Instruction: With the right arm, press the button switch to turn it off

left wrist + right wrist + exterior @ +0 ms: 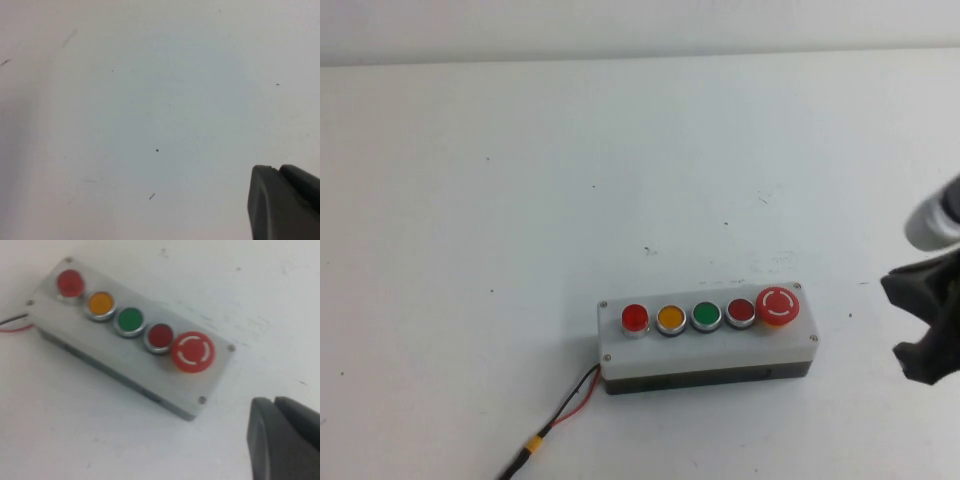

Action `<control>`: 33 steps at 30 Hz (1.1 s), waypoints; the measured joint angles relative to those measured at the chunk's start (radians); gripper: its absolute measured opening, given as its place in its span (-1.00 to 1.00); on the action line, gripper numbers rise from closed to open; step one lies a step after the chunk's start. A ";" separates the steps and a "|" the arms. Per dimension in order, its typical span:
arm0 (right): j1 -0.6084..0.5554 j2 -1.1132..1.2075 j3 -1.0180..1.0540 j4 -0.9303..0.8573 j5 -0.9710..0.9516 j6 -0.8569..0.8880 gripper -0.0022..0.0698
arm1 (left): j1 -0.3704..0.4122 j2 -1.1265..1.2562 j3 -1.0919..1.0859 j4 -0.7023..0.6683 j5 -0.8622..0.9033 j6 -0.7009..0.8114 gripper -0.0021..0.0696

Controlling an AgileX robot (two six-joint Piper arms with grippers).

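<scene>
The white five-button box (715, 350) lies in the front middle of the table. The button switch (634, 318) is the small raised bright-red one at the box's left end; it also shows in the right wrist view (70, 283). My right gripper (920, 325) hovers at the table's right edge, to the right of the box and well apart from it. In the right wrist view the right gripper (274, 401) has its fingers together and holds nothing. My left gripper (277, 169) is shut and empty over bare table, and is out of the high view.
Along the box from the switch sit an orange button (671, 319), a green button (706, 316), a darker flat red button (741, 313) and a large red mushroom button (777, 305). Red and black wires (565, 408) run from the box's left end toward the front edge.
</scene>
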 joint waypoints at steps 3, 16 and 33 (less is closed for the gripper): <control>-0.113 -0.097 0.212 0.013 -0.232 -0.004 -0.98 | 0.000 0.000 0.000 0.000 0.000 0.000 -0.95; -0.521 -0.625 0.850 0.035 -0.847 0.019 -0.98 | 0.000 0.000 0.000 0.000 0.000 0.000 -0.95; -0.538 -1.011 0.886 0.035 -0.573 0.023 -0.98 | 0.000 0.000 0.000 0.000 0.000 0.000 -0.95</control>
